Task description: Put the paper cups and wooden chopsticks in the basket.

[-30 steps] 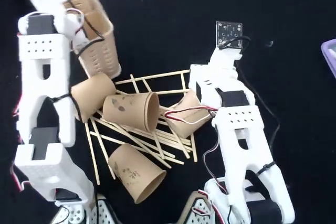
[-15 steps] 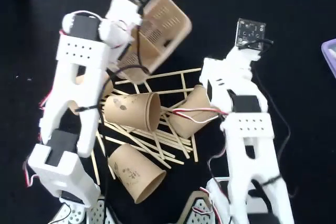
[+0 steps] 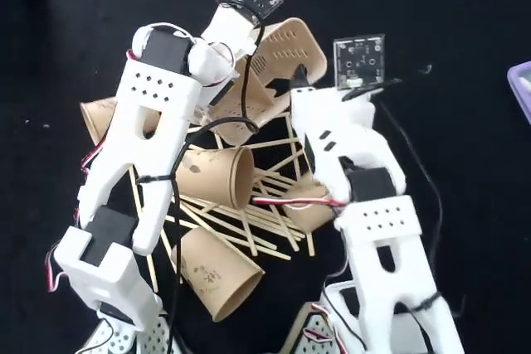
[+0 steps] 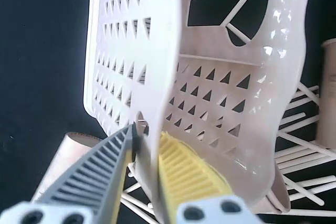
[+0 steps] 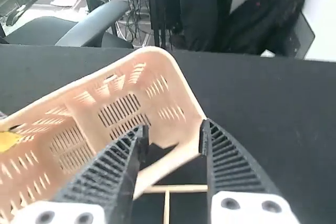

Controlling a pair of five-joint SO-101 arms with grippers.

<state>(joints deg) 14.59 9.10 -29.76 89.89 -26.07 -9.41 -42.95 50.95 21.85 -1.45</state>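
Cup (image 3: 217, 275) print unreadable; left gripper (image 4: 143, 135) pinches basket (image 4: 210, 103)

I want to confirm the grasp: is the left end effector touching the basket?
Touching. The left wrist view shows the basket wall clamped between the two fingers of the left end effector.

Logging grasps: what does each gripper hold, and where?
Left gripper grips the basket by a side wall. Right gripper is open around its rim, holding nothing.

Black table (image 3: 485, 39), paper cups (image 3: 211, 271) lying among scattered wooden chopsticks (image 3: 257, 223)
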